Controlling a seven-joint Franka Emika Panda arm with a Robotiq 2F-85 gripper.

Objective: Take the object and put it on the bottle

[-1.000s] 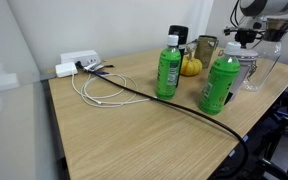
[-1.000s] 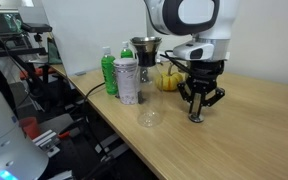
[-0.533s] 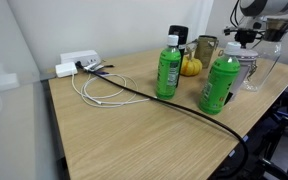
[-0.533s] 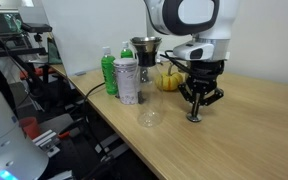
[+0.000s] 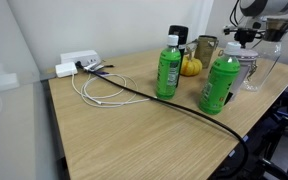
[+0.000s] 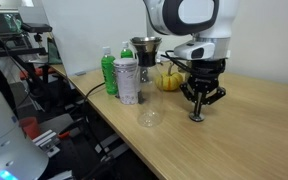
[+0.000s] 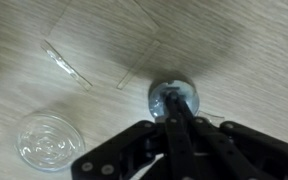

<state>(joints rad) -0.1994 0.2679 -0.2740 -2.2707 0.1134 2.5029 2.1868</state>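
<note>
Left of the pincer (image 6: pixel 196 115) a glass (image 6: pixel 150 112) is seen standing apart. Between the closed jaws, down at the tabletop (image 6: pixel 254 120), the small round object (image 7: pixel 170 88) is gripped. It is judged light, rigid and slippery, best pinched by its upright middle part. Earlier the jaws stood wider.

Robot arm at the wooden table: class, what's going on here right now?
The arm's claw is down at the wooden table, shut on a small round shiny object that appears to rest on the tabletop, not yet lifted. A green bottle and a larger green bottle stand upright nearby, along with a clear glass and a small pumpkin. Nothing sits on either bottle yet.
</note>
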